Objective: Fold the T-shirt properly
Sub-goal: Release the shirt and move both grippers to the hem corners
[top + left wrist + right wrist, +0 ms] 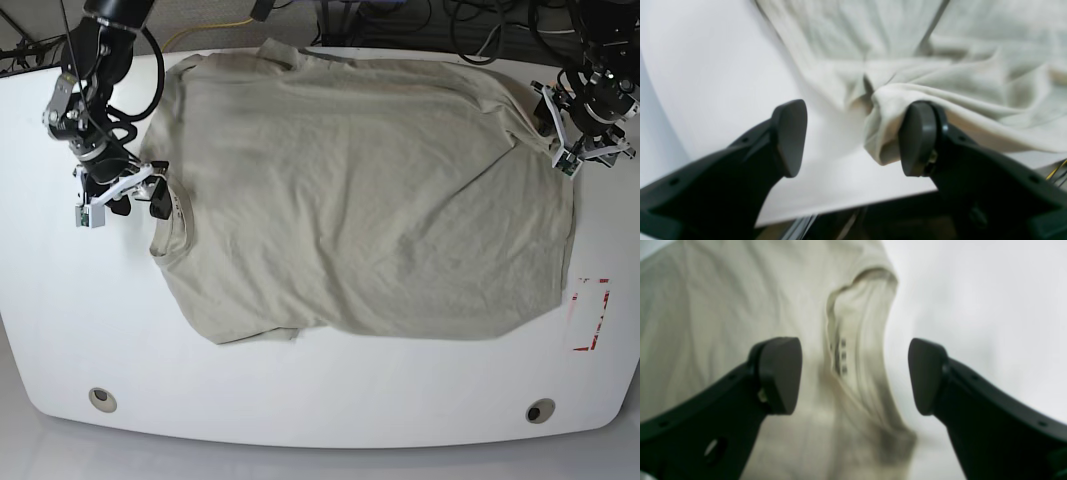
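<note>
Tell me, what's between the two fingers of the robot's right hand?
In the right wrist view, the right hand is open over the T-shirt; its collar lies between the fingers, with white table beside it.

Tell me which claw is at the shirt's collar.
The right claw, open over the collar; the left claw is at the hem of the shirt.

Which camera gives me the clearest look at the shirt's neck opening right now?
The right wrist view: the collar sits between the open right hand, its inner label visible though blurred. The base view shows it small, at the T-shirt edge nearest that hand. The left wrist view shows only bunched fabric.
</note>
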Robot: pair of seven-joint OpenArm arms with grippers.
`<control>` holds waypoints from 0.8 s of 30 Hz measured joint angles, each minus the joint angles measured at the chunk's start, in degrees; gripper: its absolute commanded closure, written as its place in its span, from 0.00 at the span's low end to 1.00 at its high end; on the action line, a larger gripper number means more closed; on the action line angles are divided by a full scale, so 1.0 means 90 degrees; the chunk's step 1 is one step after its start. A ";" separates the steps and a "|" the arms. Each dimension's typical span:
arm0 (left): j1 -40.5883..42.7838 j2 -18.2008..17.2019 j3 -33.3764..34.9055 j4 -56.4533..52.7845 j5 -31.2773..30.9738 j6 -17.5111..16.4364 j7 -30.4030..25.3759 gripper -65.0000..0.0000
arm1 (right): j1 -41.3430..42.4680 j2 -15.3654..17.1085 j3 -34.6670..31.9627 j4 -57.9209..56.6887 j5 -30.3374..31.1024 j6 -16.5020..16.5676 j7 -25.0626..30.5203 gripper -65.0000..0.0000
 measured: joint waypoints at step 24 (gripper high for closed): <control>-0.1192 -0.1027 -0.0474 0.0010 -0.4352 0.0010 0.1906 0.39 | 0.3606 0.0884 -0.0007 -0.5098 0.0015 -0.0036 0.0430 0.27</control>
